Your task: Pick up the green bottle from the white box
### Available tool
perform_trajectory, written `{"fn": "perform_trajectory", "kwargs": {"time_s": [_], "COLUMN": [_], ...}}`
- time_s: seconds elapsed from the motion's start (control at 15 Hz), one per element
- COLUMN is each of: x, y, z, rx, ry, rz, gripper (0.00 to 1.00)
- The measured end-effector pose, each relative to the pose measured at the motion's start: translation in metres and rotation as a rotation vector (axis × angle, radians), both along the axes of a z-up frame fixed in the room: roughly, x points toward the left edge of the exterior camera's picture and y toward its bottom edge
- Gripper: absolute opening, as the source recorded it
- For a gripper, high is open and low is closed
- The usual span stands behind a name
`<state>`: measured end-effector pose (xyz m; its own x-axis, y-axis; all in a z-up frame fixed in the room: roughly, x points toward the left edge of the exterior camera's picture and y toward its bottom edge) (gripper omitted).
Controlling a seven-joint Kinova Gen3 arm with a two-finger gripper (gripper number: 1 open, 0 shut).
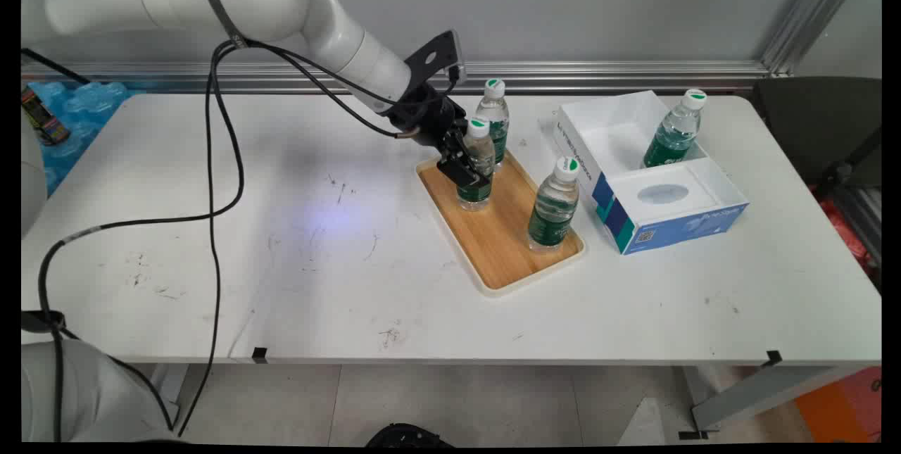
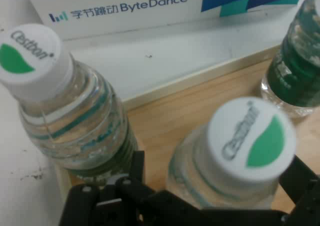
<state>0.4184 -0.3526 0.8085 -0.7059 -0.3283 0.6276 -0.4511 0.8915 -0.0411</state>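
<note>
Open around the nearer bottle (image 1: 478, 162) at its label, tool (image 1: 470, 174) fingers bracketed both sides, bottle upright on the wooden tray (image 1: 501, 243). Two more bottles shared the tray; another stood in the white box (image 1: 619, 131) on the tabletop (image 1: 281, 264).

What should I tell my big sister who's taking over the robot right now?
Gripper: fingers sit on either side of the middle bottle on the wooden tray; they are open and do not grip it.
Another bottle stands at the tray's far end, close behind it.
A third bottle stands at the tray's near right corner.
A fourth bottle stands inside the open white and blue box, right of the tray.
</note>
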Motion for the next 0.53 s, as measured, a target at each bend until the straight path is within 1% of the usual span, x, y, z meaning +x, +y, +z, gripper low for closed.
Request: {"fn": "perform_trajectory", "kwargs": {"time_s": [0.27, 0.53], "x": [0.003, 0.008], "y": [0.007, 0.016], "z": [0.018, 0.056], "rx": [0.002, 0.014], "ry": [0.001, -0.003], "rz": [0.003, 0.029], "gripper": [1.0, 1.0]}}
